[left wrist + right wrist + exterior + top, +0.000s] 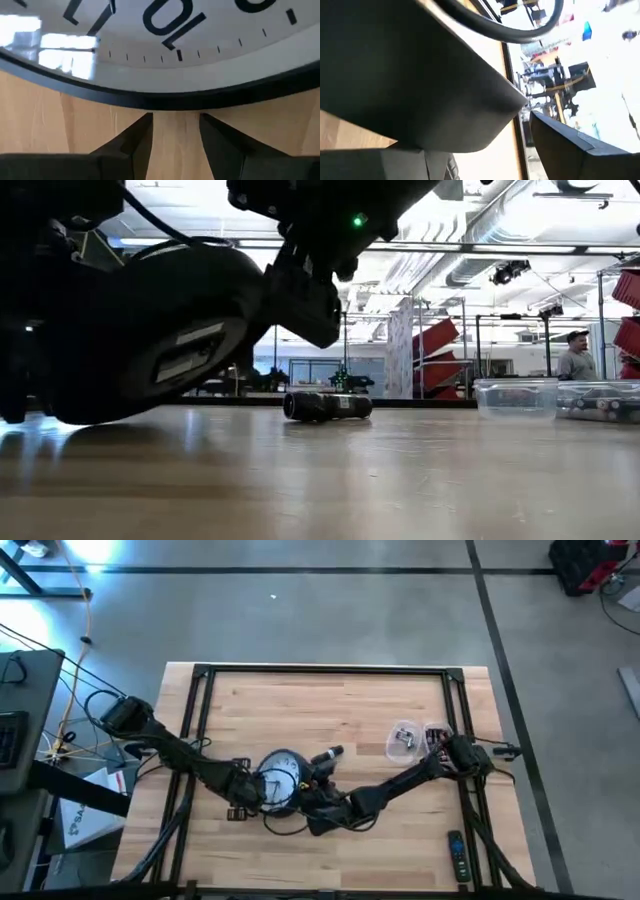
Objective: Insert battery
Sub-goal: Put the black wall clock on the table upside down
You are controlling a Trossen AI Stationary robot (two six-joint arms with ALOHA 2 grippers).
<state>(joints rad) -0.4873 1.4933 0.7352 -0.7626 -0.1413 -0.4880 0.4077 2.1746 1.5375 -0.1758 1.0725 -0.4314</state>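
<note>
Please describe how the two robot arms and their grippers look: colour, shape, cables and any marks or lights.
Both arms are black, built of slim jointed segments with black cables looped along them. The left gripper has two dark, wedge-shaped fingers tapering to points. The right gripper is equally dark and blocky. In the low view, a small green light glows on an arm housing.

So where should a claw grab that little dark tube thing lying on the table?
Probably around the middle of the dark cylinder, coming straight down from above. It lies flat on its side on the table, away from the clock, so the fingers could close across its narrow round body rather than its ends.
</note>
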